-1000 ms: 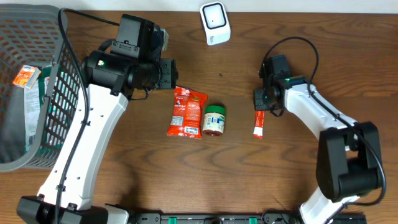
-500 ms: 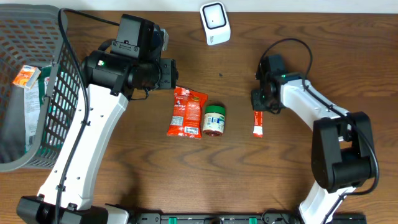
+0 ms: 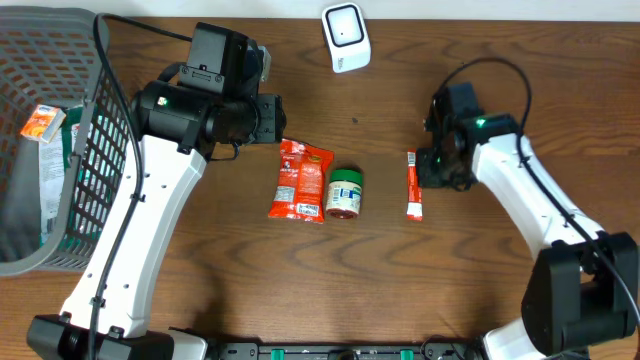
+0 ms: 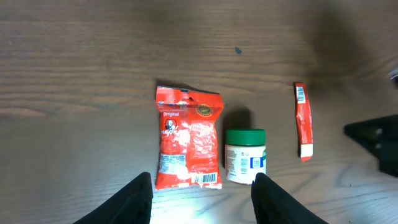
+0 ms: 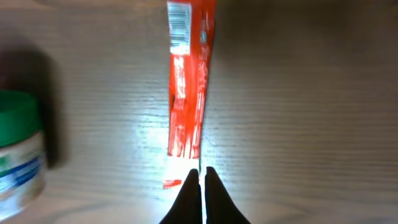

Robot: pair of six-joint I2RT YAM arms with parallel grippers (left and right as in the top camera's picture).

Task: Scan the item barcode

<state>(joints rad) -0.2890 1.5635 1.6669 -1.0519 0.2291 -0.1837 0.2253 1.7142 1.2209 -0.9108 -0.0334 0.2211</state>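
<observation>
Near table centre, lying flat: stick (image 3: 414, 185), barcode at the end away from the right gripper (image 5: 202, 180). Fingers there pressed together in the air above the stick; not pinching it. Left of the stick, jar (image 3: 345, 193) on its side, just beside pouch (image 3: 300, 180). Above those two, left gripper (image 4: 202, 199), fingers apart, holding nothing. Far side, scanner (image 3: 346, 37); far left, basket (image 3: 100, 130).

1. One red snack bag (image 3: 300, 180) on the worktop (image 3: 480, 290).
2. One green-lidded jar (image 3: 344, 193).
3. One slim red sachet (image 3: 414, 184).
4. One white scanner (image 3: 346, 37).
5. One grey basket (image 3: 95, 165), and there's one orange packet (image 3: 40, 122) showing inside.
</observation>
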